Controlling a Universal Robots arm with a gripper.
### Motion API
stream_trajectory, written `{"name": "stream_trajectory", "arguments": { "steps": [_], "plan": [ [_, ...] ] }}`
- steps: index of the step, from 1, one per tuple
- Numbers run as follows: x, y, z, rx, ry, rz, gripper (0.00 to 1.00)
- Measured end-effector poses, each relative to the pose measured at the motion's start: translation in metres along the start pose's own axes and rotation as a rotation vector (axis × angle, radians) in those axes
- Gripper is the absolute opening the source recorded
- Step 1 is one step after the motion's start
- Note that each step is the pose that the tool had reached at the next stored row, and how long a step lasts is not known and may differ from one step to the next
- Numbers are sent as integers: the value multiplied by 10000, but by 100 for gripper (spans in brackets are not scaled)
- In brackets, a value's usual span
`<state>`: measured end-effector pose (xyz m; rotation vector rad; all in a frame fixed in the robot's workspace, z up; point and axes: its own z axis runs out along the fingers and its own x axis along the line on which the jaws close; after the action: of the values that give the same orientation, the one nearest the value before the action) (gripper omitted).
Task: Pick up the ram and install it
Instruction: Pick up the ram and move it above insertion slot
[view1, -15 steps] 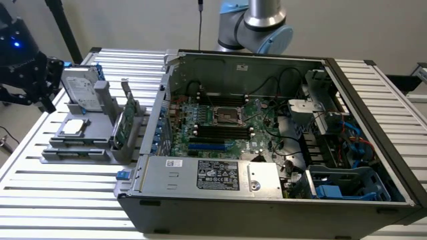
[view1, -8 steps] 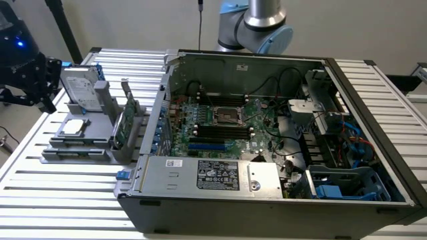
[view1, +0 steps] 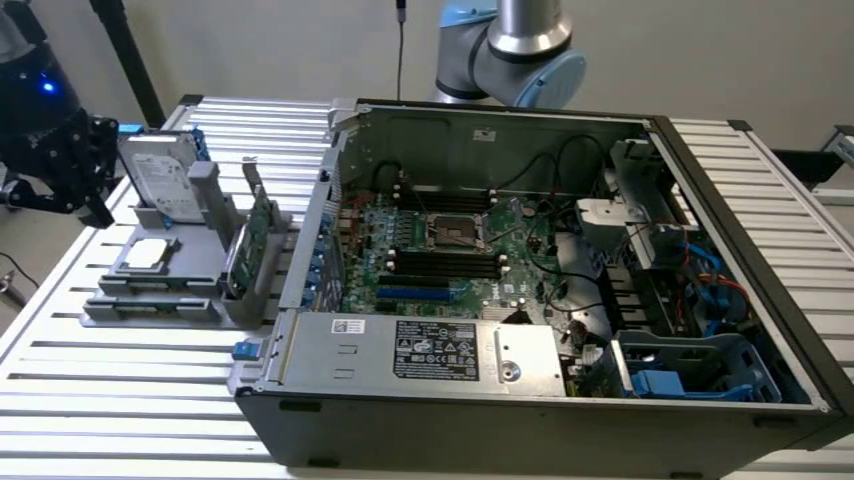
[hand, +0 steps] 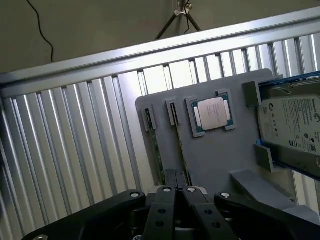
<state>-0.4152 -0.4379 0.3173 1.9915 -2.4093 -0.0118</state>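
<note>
Two fingers of the claw (hand: 176, 174) pressed together above the gray tray (hand: 220, 160); ram (hand: 156, 147) stands on edge in the tray's outermost slot, near the processor chip (hand: 212, 112). Label (hand: 294, 124) on the hard drive (hand: 280, 156) seems to read Seagate. Toward the exterior view's right of the tray sits the open computer case (view1: 441, 432), sticker (view1: 441, 352) unreadable.

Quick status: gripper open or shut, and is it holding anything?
Gripper: fingers shut, holding nothing. The ram stands in the grey holder.
</note>
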Motion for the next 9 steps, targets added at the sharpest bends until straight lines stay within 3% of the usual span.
{"name": "stream_trajectory", "arguments": {
  "steps": [9],
  "plan": [
    [0,-1,44,13,26,-1621,11]
  ]
}}
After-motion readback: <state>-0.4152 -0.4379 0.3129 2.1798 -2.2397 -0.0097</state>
